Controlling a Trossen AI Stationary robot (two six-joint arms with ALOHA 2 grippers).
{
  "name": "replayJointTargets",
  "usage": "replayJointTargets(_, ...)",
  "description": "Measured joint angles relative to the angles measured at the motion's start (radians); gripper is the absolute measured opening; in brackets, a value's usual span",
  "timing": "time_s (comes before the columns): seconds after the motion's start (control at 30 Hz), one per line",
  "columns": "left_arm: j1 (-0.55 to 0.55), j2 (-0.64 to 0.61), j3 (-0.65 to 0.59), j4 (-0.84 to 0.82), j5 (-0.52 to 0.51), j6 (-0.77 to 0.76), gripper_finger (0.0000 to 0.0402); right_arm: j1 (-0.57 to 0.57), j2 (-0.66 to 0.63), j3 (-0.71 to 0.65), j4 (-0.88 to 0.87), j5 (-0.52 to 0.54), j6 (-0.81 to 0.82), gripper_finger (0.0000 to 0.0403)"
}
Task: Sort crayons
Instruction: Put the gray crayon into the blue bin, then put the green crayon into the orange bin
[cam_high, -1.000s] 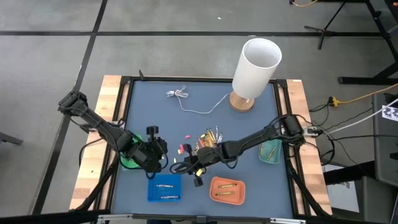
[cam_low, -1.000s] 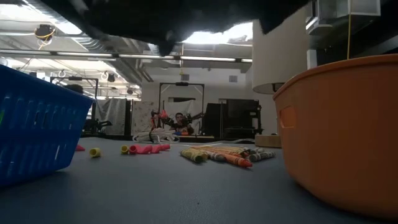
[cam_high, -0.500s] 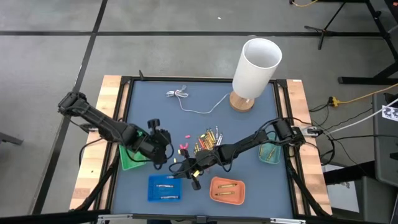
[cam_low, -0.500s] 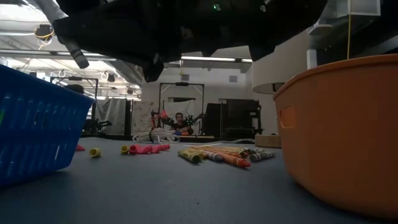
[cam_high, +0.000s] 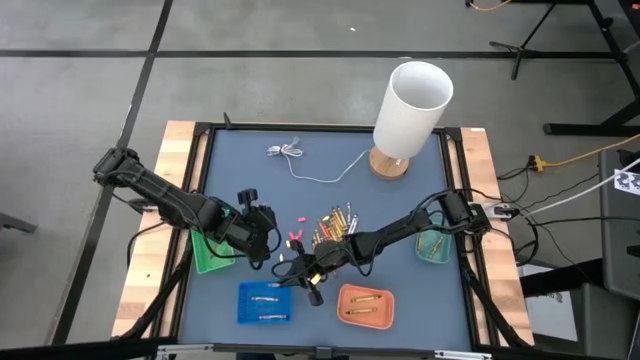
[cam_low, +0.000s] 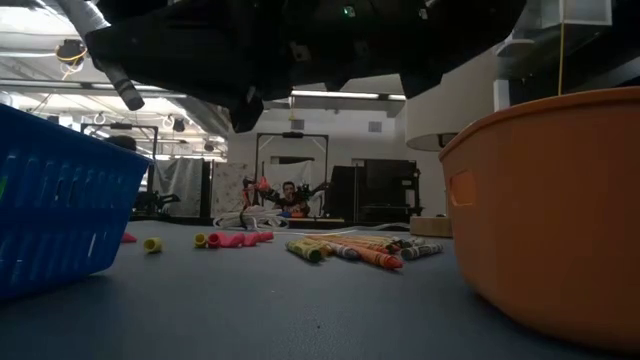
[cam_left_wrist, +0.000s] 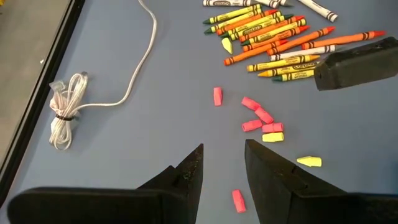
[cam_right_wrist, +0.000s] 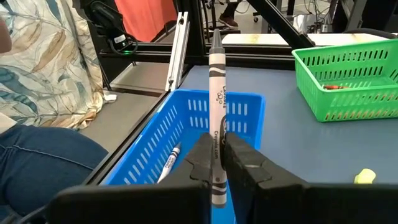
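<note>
High view: right hand (cam_high: 311, 283) beside blue tray (cam_high: 264, 302).
Right wrist view: it pinches a grey crayon (cam_right_wrist: 216, 106) upright above that tray. Judged: release next.
Left wrist view: left hand (cam_left_wrist: 222, 168) open near pink bits (cam_left_wrist: 261, 119).

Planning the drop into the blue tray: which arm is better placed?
Right: its gripper is shut on a grey crayon above the blue tray. The left gripper is open, empty, over loose pieces.

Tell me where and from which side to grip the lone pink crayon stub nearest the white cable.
Grip the pink crayon stub across its middle, coming straight down from above. It lies flat on the mat, apart from the other stubs, so both long sides are free. The left gripper, empty and open, looks closest.
</note>
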Motion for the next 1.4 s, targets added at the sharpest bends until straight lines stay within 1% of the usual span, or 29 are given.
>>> replayJointTargets(0.2, 0.0, 0.0, 0.0, 0.0, 0.0, 0.0, 0.0103, 0.0, 0.0, 0.0, 0.0, 0.0, 0.0, 0.01)
replayJointTargets(0.3, 0.0, 0.0, 0.0, 0.0, 0.0, 0.0, 0.0103, 0.0, 0.0, 0.0, 0.0, 0.009, 0.001, 0.0127)
replayJointTargets(0.43, 0.0, 0.0, 0.0, 0.001, 0.0, 0.0, 0.0103, 0.0, 0.0, 0.0, 0.0, 0.01, 0.001, 0.0144)
replayJointTargets(0.6, 0.0, 0.0, 0.0, 0.022, 0.001, 0.0, 0.0103, -0.001, -0.003, 0.001, -0.03, 0.009, -0.003, 0.0146)
replayJointTargets(0.7, 0.0, 0.0, 0.0, 0.064, 0.005, 0.0, 0.0103, -0.002, -0.052, 0.0, -0.136, 0.009, -0.036, 0.0147)
replayJointTargets(0.83, 0.0, 0.0, 0.0, 0.12, 0.006, 0.0, 0.0103, -0.002, -0.178, 0.001, -0.383, 0.019, -0.104, 0.0147)
replayJointTargets(0.9, 0.0, 0.0, 0.0, 0.141, 0.006, 0.001, 0.0103, -0.001, -0.247, 0.001, -0.528, 0.021, -0.109, 0.0147)
replayJointTargets(1.03, 0.0, 0.001, 0.0, 0.198, 0.019, 0.04, 0.0103, 0.0, -0.38, 0.001, -0.736, 0.018, -0.109, 0.0147)
replayJointTargets(1.17, 0.016, 0.002, 0.0, 0.298, 0.129, 0.146, 0.0103, 0.0, -0.493, 0.001, -0.899, 0.021, -0.108, 0.0147)
replayJointTargets(1.33, 0.049, 0.028, 0.0, 0.463, 0.276, 0.292, 0.0103, 0.0, -0.609, 0.001, -1.032, 0.021, -0.108, 0.0147)
replayJointTargets(1.4, 0.062, 0.049, 0.0, 0.515, 0.33, 0.345, 0.0103, 0.0, -0.643, 0.001, -1.1, 0.051, -0.107, 0.0147)
